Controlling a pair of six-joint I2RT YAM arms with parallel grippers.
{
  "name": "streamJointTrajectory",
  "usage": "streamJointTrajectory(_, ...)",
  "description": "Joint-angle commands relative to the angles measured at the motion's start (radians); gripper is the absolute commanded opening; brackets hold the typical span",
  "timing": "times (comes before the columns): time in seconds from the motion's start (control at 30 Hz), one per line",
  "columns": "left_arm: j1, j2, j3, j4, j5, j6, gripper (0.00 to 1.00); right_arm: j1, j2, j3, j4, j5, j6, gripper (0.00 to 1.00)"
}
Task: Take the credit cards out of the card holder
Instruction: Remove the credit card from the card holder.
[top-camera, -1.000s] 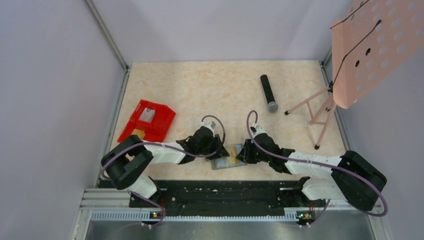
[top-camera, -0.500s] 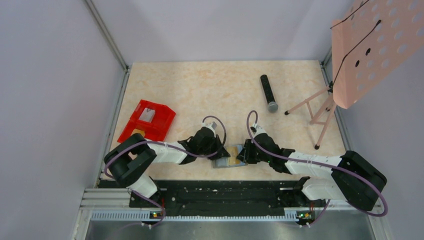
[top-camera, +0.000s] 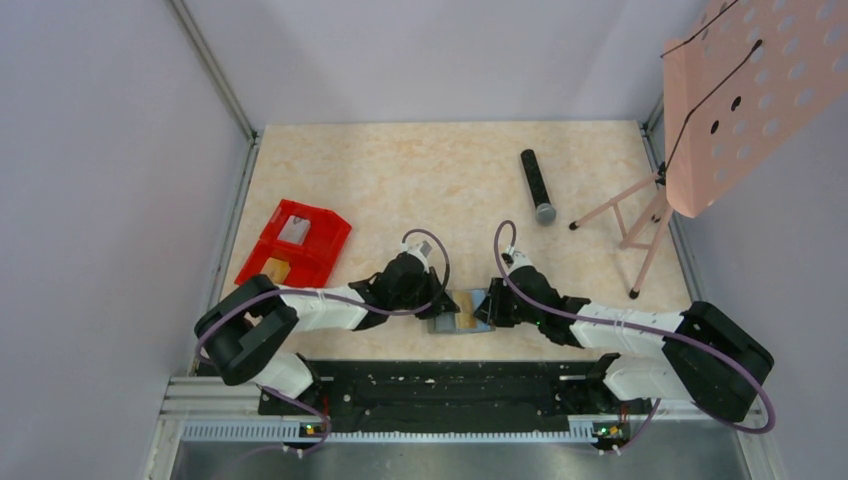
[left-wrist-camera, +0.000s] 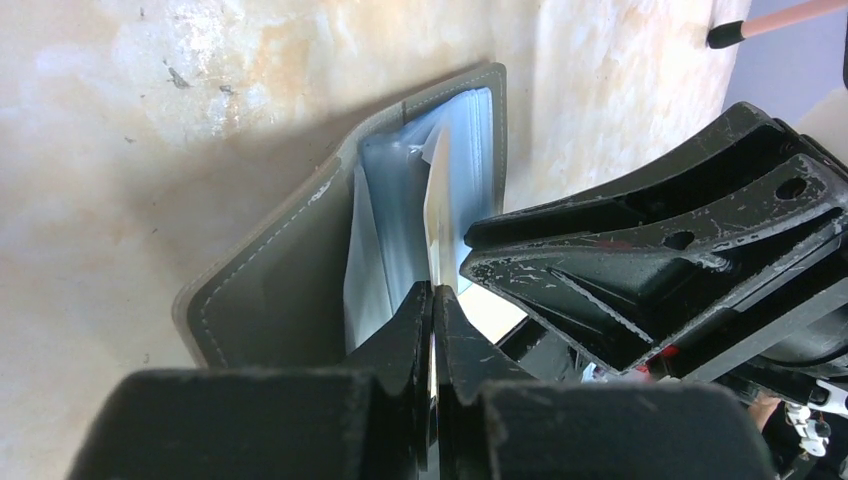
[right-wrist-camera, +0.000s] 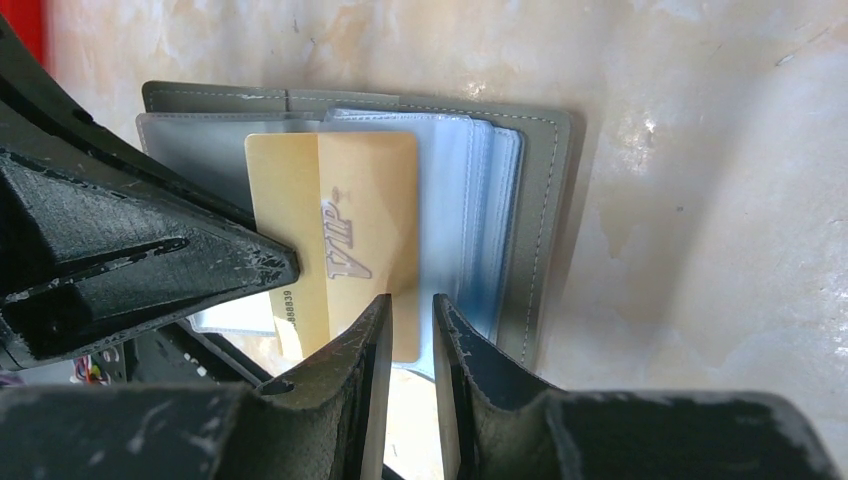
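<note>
Both arms are stretched low toward table centre, wrists nearly meeting. Left gripper (left-wrist-camera: 433, 300) is pinched closed; right gripper (right-wrist-camera: 410, 320) is held narrowly parted.

Small flat grey leather card holder (right-wrist-camera: 552, 200) with pale blue-grey sleeves; gold plastic card (right-wrist-camera: 345, 210); mottled beige marble-patterned surface (top-camera: 420, 180); red plastic bin (top-camera: 300, 240).

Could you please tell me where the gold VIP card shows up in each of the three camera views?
Top external: gold card low centre, on the open card holder between the two claws.
Left wrist: seen edge-on, a thin pale blade at centre.
Right wrist: face-on, left of centre.
Shared landmark: the grey card holder's stitched edge.
</note>
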Motion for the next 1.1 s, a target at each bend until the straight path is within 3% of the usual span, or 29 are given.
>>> streamJointTrajectory(0.0, 0.008, -0.051, -0.022, -0.023, 0.014, 0.029, 0.0, -0.022, 0.005, -0.021, -0.025, 0.023, 0.001, 0.22)
streamJointTrajectory(0.33, 0.072, -0.172, -0.051, -0.113, 0.027, 0.086, 0.0, -0.027, 0.004, -0.015, -0.027, 0.015, -0.003, 0.22)
streamJointTrajectory(0.57, 0.098, -0.346, -0.001, -0.372, -0.004, 0.201, 0.0, -0.027, -0.047, 0.037, -0.043, -0.034, -0.04, 0.24)
streamJointTrajectory(0.77, 0.101, -0.467, 0.054, -0.511, 0.031, 0.3, 0.0, -0.027, -0.169, 0.079, -0.005, -0.134, -0.147, 0.33)
streamJointTrajectory(1.07, 0.101, -0.54, 0.122, -0.593, 0.266, 0.466, 0.0, -0.028, -0.27, 0.124, 0.061, -0.403, -0.303, 0.51)
